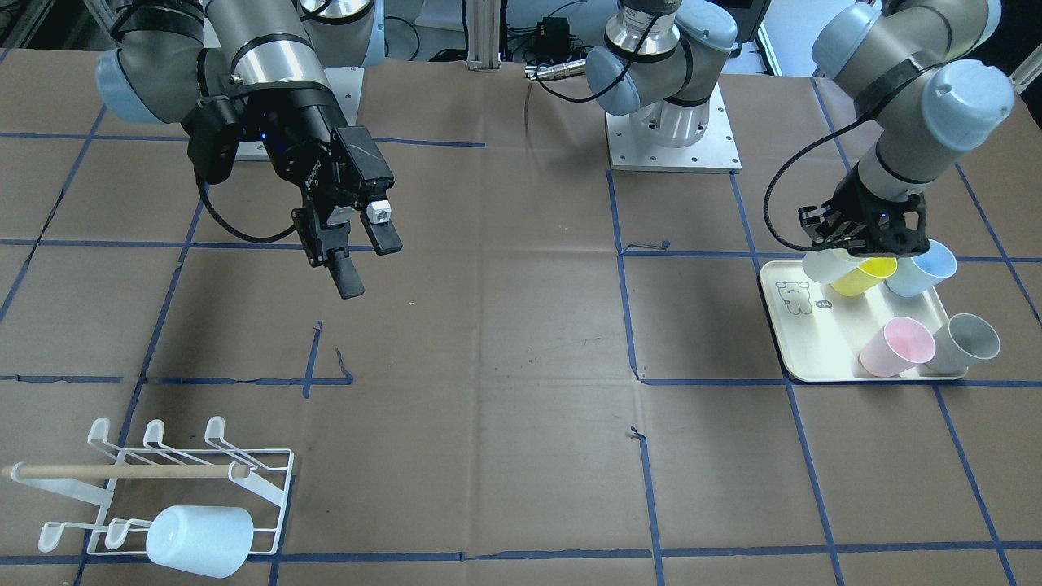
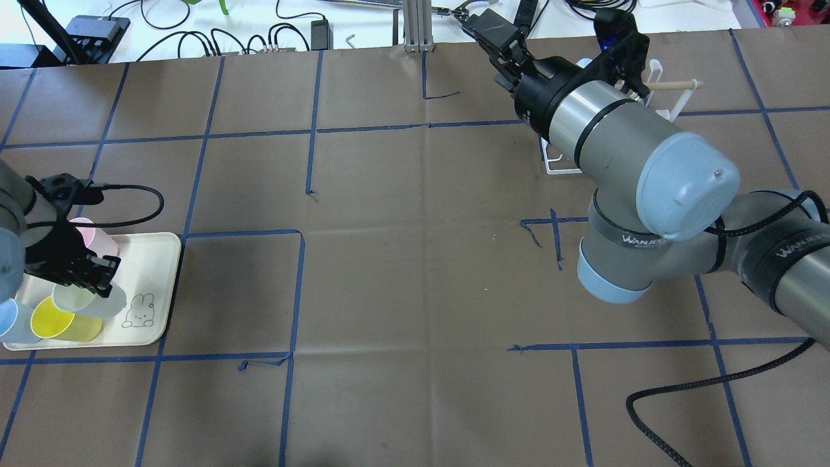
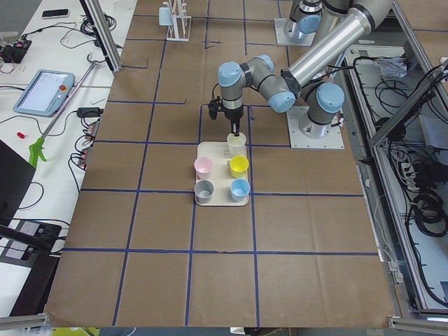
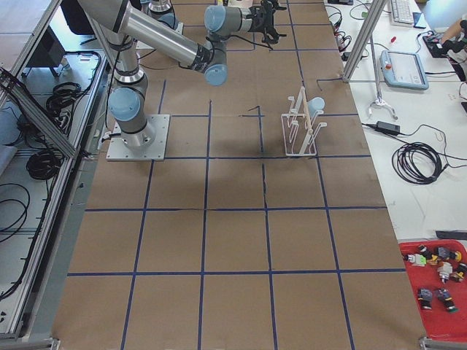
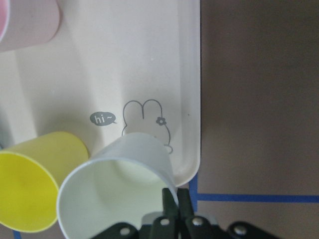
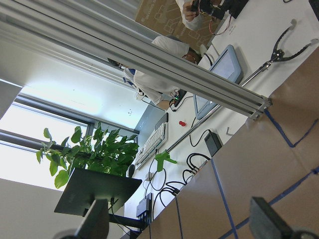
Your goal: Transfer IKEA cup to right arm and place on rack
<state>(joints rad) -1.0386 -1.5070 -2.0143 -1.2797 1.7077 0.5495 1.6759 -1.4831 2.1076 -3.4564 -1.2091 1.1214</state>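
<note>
My left gripper [image 1: 840, 252] is shut on the rim of a white IKEA cup [image 1: 824, 267], which is tilted over the near corner of the cream tray [image 1: 802, 342]. The left wrist view shows the fingertips [image 5: 174, 199] pinching the cup's wall [image 5: 124, 164], one inside and one outside. The right arm's gripper [image 1: 370, 262] hangs open and empty above the table, far from the cup. The white wire rack [image 1: 252, 476] with its wooden rod stands at the table's far corner and has a white cup [image 1: 199, 541] on it. In the overhead view the right arm partly hides the rack [image 2: 671, 97].
On the tray stand a yellow cup [image 1: 864, 275], a blue cup [image 1: 921, 270], a pink cup [image 1: 895, 346] and a grey cup [image 1: 967, 342]. The yellow cup [image 5: 30, 189] touches the held cup. Brown paper with blue tape lines [image 1: 521, 350] spans between tray and rack. A person shows beyond the table's edge.
</note>
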